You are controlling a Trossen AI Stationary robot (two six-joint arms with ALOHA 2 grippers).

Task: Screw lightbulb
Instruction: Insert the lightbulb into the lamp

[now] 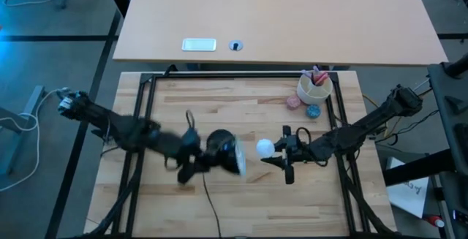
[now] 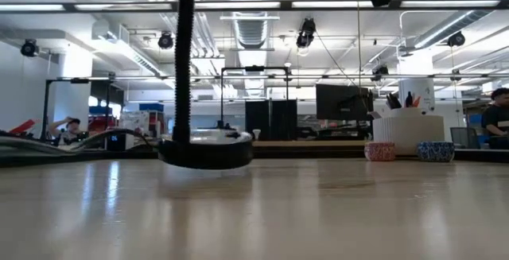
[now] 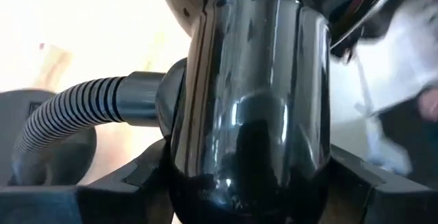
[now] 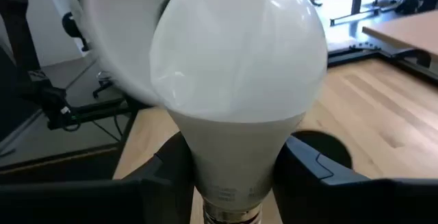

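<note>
**Bulb meets lamp**

The bulb (image 4: pixel 239 94) fills the right wrist view. The right gripper (image 1: pixel 284 158) pinches its neck near the table's middle, globe aimed at the lamp (image 1: pixel 225 151). The left gripper (image 3: pixel 246 183) hugs the lamp's black head, likely to turn it into position for screwing. I can't read any writing.

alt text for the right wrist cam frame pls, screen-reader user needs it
A matte white globe-shaped lightbulb fills the frame, its narrow neck gripped between the right claw's two dark fingers. Behind the bulb's upper edge sits the pale inner surface of the desk lamp's shade, with the light wooden tabletop beyond.
</note>
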